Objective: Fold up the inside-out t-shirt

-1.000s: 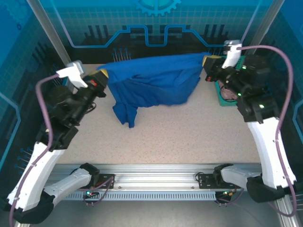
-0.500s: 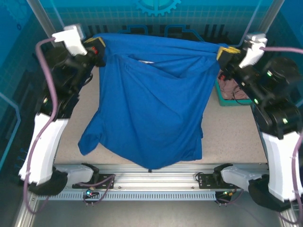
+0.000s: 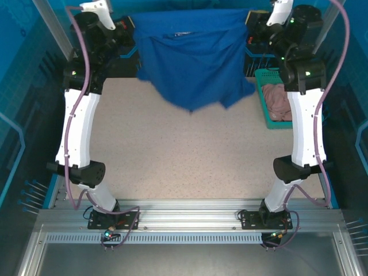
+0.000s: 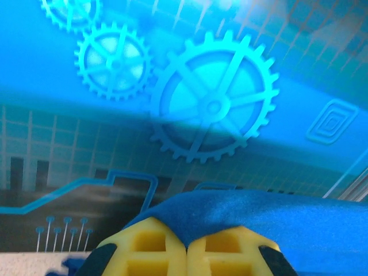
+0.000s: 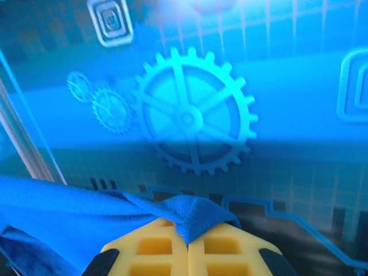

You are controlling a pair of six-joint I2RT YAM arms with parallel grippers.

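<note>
Top external suggests you're at the spreading step: left gripper point(image 3: 129, 26) and right gripper point(image 3: 251, 27), jaws closed, pinch the t-shirt point(image 3: 190, 57) stretched between them; next, lay it flat.

Robot lab cell, this was. Blue printed backdrop panel with gear and circuit graphics point(image 4: 213, 106) walled off rear and sides. Ribbed silver aluminium rail point(image 3: 184, 221) ran along near edge, with two white jointed robot arms, left point(image 3: 77, 126) and right point(image 3: 305, 126), bolted there. Speckled beige tabletop point(image 3: 184, 155) lay between them. Silver metal corner post point(image 3: 50, 27) framed enclosure.
</note>
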